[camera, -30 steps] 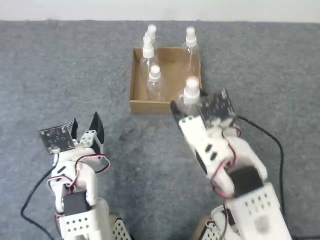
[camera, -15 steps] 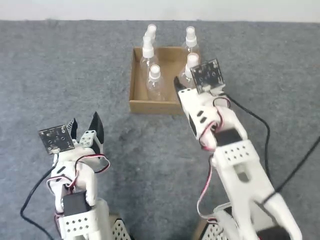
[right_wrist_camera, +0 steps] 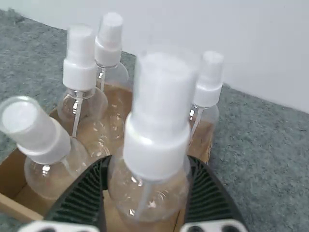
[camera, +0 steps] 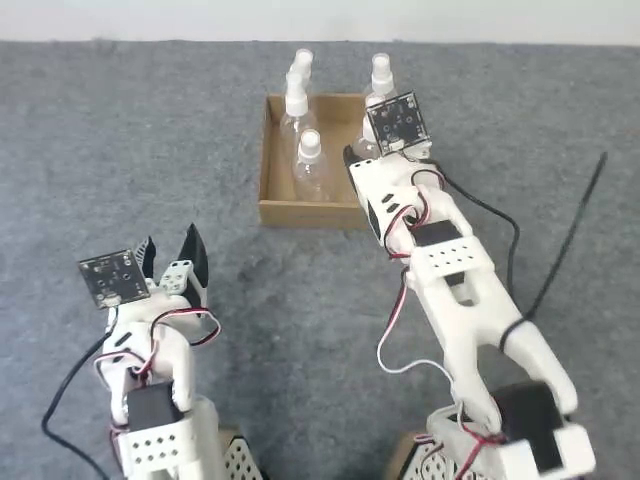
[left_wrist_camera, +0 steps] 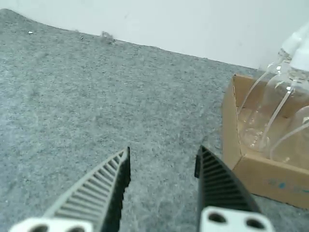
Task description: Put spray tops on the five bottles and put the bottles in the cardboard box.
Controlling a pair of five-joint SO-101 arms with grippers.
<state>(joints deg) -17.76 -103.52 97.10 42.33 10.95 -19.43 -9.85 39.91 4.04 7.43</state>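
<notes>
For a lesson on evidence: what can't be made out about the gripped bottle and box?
Base of held bottle: right wrist view, behind right gripper; high view, under the arm. Whether it touches the cardboard box floor is unclear.
Box's far side: left wrist view, cut by edge.

Left tool [left_wrist_camera: 163, 153] spread, right tool [right_wrist_camera: 147, 164] clamped

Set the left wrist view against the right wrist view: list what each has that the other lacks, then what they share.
Left wrist view adds the left gripper, fingers open above bare carpet, and the cardboard box seen from its outer wall. Right wrist view adds the right gripper, fingers shut on a spray-topped bottle. Shared: the box, clear bottles standing in it, grey carpet, white wall.
</notes>
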